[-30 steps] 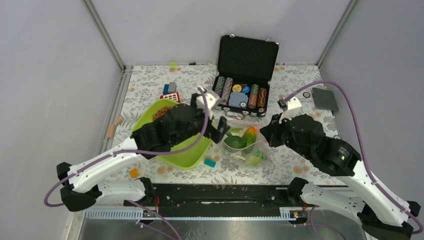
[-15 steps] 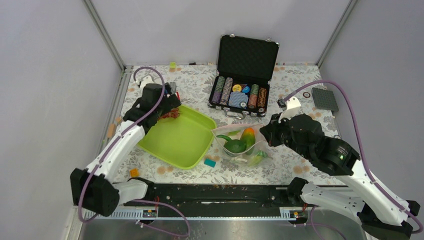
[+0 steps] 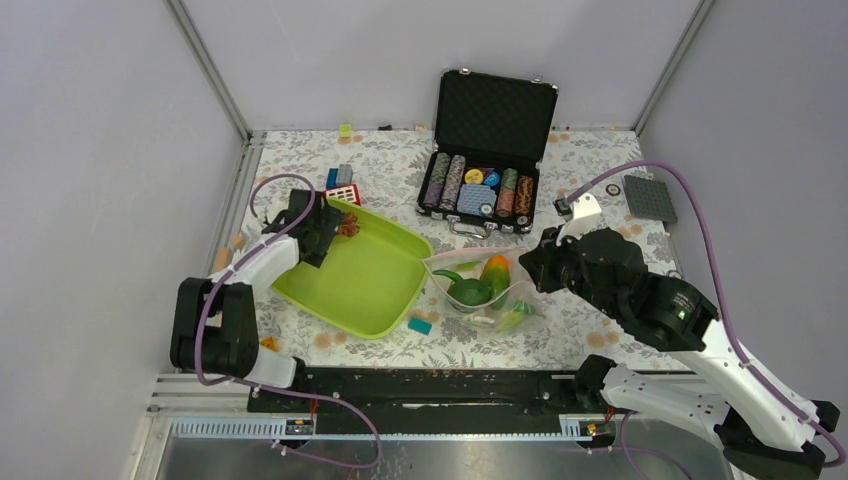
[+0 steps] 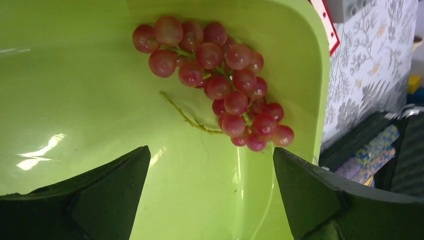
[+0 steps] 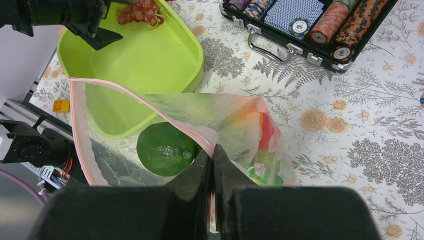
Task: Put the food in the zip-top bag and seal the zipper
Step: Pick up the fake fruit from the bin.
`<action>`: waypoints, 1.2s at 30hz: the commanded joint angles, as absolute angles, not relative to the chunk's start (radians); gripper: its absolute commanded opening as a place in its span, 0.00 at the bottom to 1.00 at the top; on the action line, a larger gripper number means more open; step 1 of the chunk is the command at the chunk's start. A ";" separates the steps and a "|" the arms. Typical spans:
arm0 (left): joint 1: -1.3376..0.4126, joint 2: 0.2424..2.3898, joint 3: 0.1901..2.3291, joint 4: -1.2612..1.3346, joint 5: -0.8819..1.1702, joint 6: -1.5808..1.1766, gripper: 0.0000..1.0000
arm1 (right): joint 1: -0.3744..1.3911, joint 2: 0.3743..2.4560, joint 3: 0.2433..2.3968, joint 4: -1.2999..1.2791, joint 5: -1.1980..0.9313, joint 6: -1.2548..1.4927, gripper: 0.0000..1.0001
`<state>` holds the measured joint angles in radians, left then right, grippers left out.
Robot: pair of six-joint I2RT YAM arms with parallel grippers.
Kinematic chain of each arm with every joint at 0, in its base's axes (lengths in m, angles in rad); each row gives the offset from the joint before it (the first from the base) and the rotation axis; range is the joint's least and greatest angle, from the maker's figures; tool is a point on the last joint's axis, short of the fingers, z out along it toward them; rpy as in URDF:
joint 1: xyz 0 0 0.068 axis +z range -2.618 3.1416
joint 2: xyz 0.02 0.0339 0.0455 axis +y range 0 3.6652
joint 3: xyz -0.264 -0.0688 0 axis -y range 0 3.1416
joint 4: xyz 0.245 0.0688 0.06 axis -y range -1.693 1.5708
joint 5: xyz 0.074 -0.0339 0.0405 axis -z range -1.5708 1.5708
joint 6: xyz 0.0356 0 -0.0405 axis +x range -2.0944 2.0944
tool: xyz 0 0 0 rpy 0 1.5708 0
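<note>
While my right pincer [image 5: 212,152] grips the zip-top bag [image 5: 117,145] by its zipper [image 5: 150,107], my left pincer [image 4: 210,157] gapes wide, grapes [image 4: 220,80] just ahead of it, so I should straddle the cluster's thick middle.

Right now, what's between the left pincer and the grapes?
Only bare floor of the green tray. The left wrist view shows nothing else between the open left pincer and the grapes.

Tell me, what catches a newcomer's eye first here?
A bunch of purple-red grapes lies in a corner of the lime-green tray, with the open left gripper poised before it. Right of the tray, the right gripper pinches the pink zipper of a clear zip-top bag holding a dark green fruit.
</note>
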<state>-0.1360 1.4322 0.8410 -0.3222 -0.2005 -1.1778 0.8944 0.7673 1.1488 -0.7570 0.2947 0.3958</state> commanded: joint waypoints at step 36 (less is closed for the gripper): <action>-0.115 1.717 0.876 -0.044 -0.293 -1.548 0.20 | 0.888 0.746 1.136 -0.679 0.339 0.353 0.00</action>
<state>-0.1204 1.6909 0.8581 -0.0666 -0.3134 -1.5211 0.8944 0.7708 1.1336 -0.7258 0.2985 0.3599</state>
